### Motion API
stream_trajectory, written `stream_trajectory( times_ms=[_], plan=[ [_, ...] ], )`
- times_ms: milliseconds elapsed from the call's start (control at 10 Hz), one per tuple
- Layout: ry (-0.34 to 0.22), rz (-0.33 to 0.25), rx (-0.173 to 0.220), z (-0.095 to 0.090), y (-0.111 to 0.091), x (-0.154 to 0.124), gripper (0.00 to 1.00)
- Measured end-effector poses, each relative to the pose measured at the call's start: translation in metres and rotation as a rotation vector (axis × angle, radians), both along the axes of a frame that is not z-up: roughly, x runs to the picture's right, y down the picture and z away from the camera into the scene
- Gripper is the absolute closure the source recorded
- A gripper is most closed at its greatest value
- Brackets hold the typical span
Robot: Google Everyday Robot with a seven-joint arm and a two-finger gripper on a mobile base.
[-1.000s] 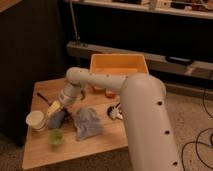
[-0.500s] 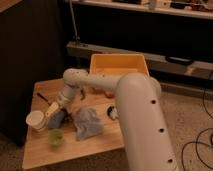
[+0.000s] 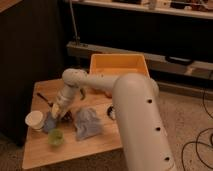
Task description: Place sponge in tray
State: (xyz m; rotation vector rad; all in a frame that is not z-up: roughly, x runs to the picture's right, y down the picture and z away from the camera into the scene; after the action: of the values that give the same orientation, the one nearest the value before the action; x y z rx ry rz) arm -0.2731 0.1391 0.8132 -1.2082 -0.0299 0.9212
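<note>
The sponge (image 3: 49,124), a small blue-grey block, lies on the wooden table (image 3: 95,145) just right of a white cup (image 3: 35,120). My gripper (image 3: 56,114) is down at the sponge's upper right edge, touching or nearly touching it, and partly hides it. The arm reaches in from the lower right across the table. The tray (image 3: 119,66), a large orange-yellow bin with tall walls, stands at the table's back right, well away from the gripper.
A wrinkled blue-grey cloth (image 3: 87,123) lies right of the gripper. A small green cup (image 3: 56,137) sits in front of the sponge. A dark utensil (image 3: 45,99) lies behind it. Dark cabinets and shelving stand behind the table.
The gripper has stayed low at the sponge beside the white cup. The arm's thick upper link has shifted slightly to the left.
</note>
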Motion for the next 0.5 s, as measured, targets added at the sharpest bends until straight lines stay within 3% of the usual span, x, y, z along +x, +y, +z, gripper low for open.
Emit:
stream_trajectory(
  times_ms=[300, 500],
  plan=[
    [0.009, -0.013, -0.004, 0.0030, 0.0023, -0.0018, 0.57],
    [0.011, -0.016, -0.006, 0.0044, 0.0024, -0.0022, 0.76]
  ],
)
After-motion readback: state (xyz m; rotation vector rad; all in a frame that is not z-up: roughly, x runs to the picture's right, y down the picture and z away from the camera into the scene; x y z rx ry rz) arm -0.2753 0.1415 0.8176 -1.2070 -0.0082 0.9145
